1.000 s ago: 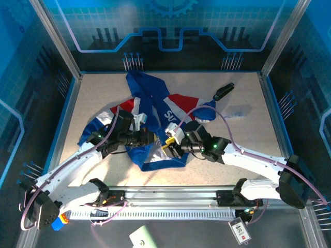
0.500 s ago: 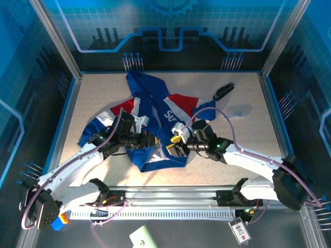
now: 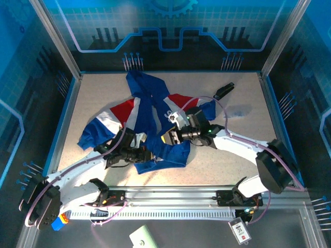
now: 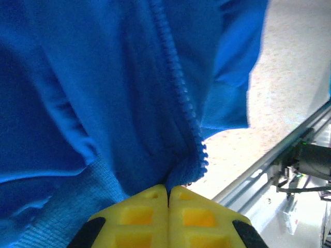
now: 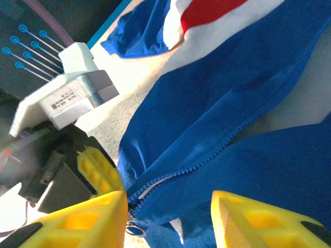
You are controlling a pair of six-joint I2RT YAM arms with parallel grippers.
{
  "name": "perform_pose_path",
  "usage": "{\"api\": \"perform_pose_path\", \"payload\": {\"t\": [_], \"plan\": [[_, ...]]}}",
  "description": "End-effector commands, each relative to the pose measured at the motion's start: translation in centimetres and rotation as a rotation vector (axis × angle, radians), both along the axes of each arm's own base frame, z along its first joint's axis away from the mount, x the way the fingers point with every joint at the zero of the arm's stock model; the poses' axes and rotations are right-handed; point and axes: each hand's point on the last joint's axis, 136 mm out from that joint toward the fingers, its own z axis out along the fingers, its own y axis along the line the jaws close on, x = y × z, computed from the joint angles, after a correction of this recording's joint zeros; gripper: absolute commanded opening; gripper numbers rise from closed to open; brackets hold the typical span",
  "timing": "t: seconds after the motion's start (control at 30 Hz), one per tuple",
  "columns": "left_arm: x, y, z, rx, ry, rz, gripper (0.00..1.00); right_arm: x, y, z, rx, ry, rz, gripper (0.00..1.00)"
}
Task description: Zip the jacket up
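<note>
Blue-rimmed speckled counter carries two items. A royal-blue hooded fabric jacket with red shoulder panels and white stripes lies crumpled centre-left, with one blue end reaching toward the far edge and the hem side toward the arm bases. A small black elongated object lies far right, right next to the jacket's cuff.

Top view: both arms reach in over the near part of the jacket. The left pincer is at the near hem edge. The right pincer is just beyond it, over the front opening, and the two are near each other. Jaw state cannot be told from this view.

Left wrist view: the left pincer's yellow fingers are pressed together, clamping a fold of blue fabric at the lower end of the zipper tooth row. Ribbed hem knit sits left of the clamp. Bare counter and a metal rail show past the fabric's right edge.

Right wrist view: the right pincer's yellow fingers stand wide apart, holding nothing. The unjoined zipper line runs diagonally up from between them. The left pincer's yellow finger shows at left beside the zipper's lower end, with a white labelled housing above it. A small metallic loop sits at the zipper's lower end, too small to identify.
</note>
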Motion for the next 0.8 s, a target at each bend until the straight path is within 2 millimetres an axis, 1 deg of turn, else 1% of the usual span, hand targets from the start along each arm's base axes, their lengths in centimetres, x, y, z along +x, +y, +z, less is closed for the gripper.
{"api": "perform_pose_path", "payload": {"t": [0.0,0.07,0.1,0.27,0.5,0.57,0.63,0.67,0.7,0.77], "plan": [[0.5,0.0,-0.9,-0.014,-0.005,0.048,0.00,-1.7,0.8,-4.0,-0.071,0.199,-0.013,0.47],[0.4,0.4,-1.6,-0.001,0.004,0.063,0.00,-1.9,1.3,-5.7,-0.086,0.266,-0.033,0.47],[0.4,0.4,-1.8,0.002,0.005,0.066,0.00,-2.0,1.4,-6.1,-0.086,0.290,-0.040,0.47],[0.3,0.5,-2.2,-0.007,0.003,0.064,0.00,-2.3,3.3,-6.7,-0.025,0.357,-0.028,0.47],[0.2,0.4,-2.1,-0.018,-0.005,0.063,0.00,-2.5,4.1,-8.1,-0.018,0.401,-0.030,0.43],[0.3,0.4,-2.1,-0.021,-0.005,0.064,0.00,-2.4,4.1,-8.5,-0.024,0.410,-0.035,0.35],[0.4,0.3,-1.9,-0.027,-0.010,0.060,0.00,-2.2,4.3,-8.5,-0.014,0.408,-0.040,0.15],[0.3,0.3,-1.9,-0.027,-0.008,0.060,0.00,-2.0,4.3,-8.2,-0.004,0.403,-0.044,0.09],[0.3,0.3,-1.9,-0.027,-0.006,0.059,0.00,-1.5,4.4,-7.8,0.015,0.394,-0.055,0.00],[0.2,0.3,-2.1,-0.026,-0.001,0.058,0.00,-1.0,4.5,-7.1,0.043,0.387,-0.069,0.00]]}}
